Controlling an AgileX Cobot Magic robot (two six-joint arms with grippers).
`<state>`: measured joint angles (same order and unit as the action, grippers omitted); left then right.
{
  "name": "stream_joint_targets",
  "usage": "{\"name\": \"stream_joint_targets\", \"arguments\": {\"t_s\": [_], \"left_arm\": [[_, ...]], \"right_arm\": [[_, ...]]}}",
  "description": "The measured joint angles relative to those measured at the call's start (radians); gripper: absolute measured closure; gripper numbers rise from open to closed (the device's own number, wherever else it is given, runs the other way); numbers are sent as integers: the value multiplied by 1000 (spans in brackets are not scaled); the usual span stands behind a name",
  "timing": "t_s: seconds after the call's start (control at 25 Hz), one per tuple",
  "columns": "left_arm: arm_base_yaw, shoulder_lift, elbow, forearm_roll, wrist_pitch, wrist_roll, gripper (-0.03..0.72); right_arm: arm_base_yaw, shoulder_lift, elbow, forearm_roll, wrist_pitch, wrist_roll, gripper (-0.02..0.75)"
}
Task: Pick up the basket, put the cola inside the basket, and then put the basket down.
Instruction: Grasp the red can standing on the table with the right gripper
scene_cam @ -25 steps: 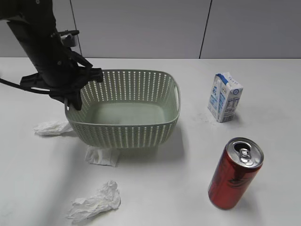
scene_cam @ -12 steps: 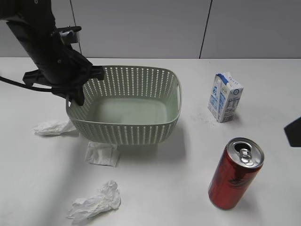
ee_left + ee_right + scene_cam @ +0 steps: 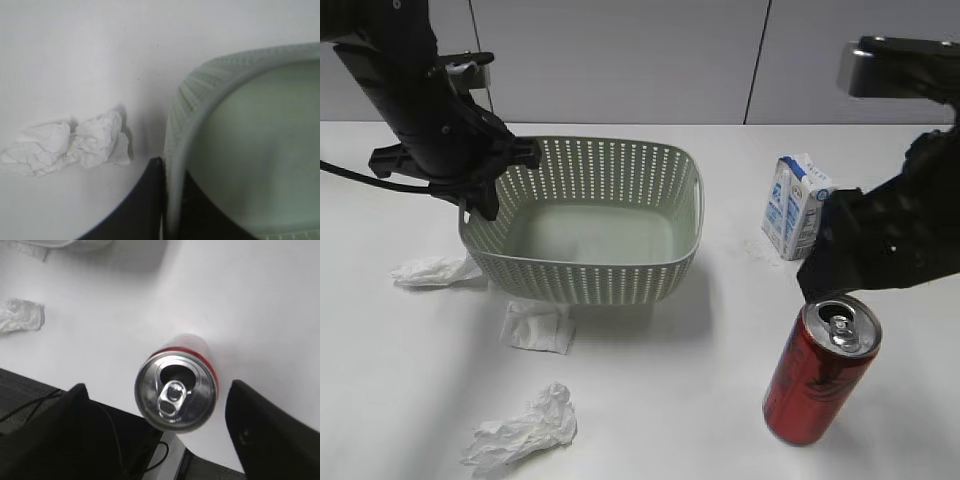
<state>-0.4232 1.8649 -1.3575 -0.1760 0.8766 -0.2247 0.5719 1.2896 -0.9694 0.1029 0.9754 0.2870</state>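
can [image 3: 820, 372]: bare table on all sides
carton [image 3: 798, 206]: stands behind it
basket [image 3: 588, 222]: open-topped, tissues [image 3: 520, 428] alongside

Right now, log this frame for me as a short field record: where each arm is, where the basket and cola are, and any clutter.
left gripper: clamped on the left rim of the basket
basket: raised off the table, nothing inside
right gripper: open, fingers either side of the cola, above its top
cola: upright on the table, not yet gripped
milk carton: upright, right of the basket
crumpled tissues: three, left of and in front of the basket
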Motion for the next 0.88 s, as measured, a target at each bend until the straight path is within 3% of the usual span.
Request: {"name": "stream_joint_targets", "arguments": {"t_s": [0.36,0.88], "left_arm": [[0,0,0,15,-4,2,686],[0,0,0,12,-4,3,686]], "right_arm": [[0,154,-2,-21,-18,18,101],[0,195,40,-28,2,56,101]]}}
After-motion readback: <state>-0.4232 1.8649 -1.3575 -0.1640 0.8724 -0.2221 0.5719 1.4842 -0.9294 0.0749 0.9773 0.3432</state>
